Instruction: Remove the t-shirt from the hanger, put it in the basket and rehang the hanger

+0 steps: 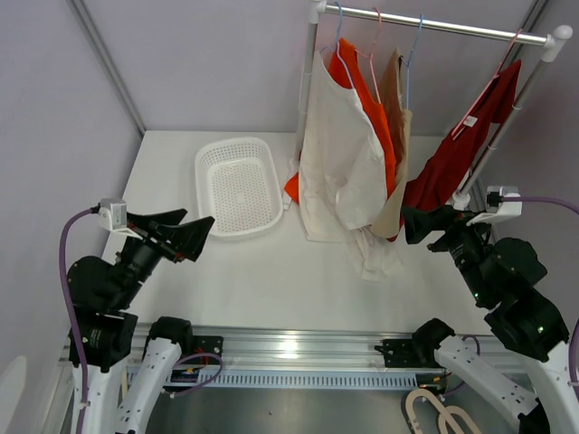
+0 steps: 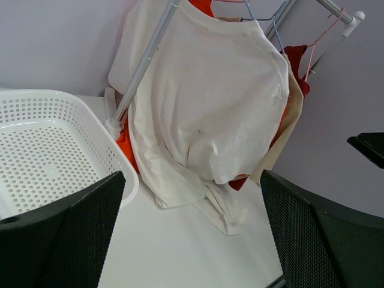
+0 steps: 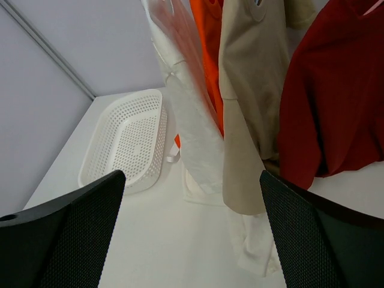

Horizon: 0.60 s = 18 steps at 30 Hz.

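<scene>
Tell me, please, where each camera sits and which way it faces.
Top external: above, behind the arms, looking down on basket and rack; left gripper and right gripper show, open.
Left wrist: left arm, facing the white t-shirt; own fingers show.
Right wrist: right arm, facing left past the beige shirt; own fingers show.
Shared: both wrist views show basket and white t-shirt.

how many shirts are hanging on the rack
4, left to right on the rail: white t-shirt in front; orange shirt behind it; beige shirt; red shirt at the right end. Others could be hidden between.
</scene>
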Tool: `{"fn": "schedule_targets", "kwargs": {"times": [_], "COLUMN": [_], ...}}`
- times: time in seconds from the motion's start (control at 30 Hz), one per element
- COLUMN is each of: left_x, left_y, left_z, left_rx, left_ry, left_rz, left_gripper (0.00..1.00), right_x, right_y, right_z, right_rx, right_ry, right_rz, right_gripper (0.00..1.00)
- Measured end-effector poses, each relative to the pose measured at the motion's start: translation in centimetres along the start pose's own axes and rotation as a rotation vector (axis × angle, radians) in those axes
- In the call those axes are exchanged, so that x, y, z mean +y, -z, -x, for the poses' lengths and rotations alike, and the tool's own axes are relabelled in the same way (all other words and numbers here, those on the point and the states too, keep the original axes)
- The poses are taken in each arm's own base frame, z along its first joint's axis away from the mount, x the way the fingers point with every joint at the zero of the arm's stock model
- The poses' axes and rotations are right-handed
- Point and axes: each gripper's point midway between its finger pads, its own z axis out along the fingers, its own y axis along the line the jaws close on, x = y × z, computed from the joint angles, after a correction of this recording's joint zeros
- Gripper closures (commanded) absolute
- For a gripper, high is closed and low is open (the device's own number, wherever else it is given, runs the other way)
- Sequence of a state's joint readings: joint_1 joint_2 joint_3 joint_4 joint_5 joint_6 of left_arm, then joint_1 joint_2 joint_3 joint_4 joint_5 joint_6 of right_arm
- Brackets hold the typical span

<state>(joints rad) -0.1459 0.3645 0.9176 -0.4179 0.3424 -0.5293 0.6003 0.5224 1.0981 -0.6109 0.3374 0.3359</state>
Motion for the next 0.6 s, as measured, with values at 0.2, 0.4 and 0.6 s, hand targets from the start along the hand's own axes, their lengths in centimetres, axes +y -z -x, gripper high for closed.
{"fn": "schedule_targets", "kwargs": {"times": [0.2,0.4,0.6], "left_x": [0.1,-0.3,-1.1], "left_y": [-0.1,-1.9,-4.2], "left_z": [0.0,1.6,5.0], "left_rx": [0.009,0.038,0.045], "left_ry": [-0.010,-0.029,-0.062], "left_rz": [0.005,0.007,0.026], "left_gripper": [0.00,0.01,0.00], "right_x": [-0.5,-0.7,-4.9], "right_y": [-0.6,-4.9,-11.4], "right_z": [0.1,4.5,9.2], "right_rx": [0.021,0.043,0.031], "right_ry": [0.014,0.063,0.050], "right_rz": [-0.051,-0.263,-0.480], "right_gripper": [0.00,0.01,0.01]}}
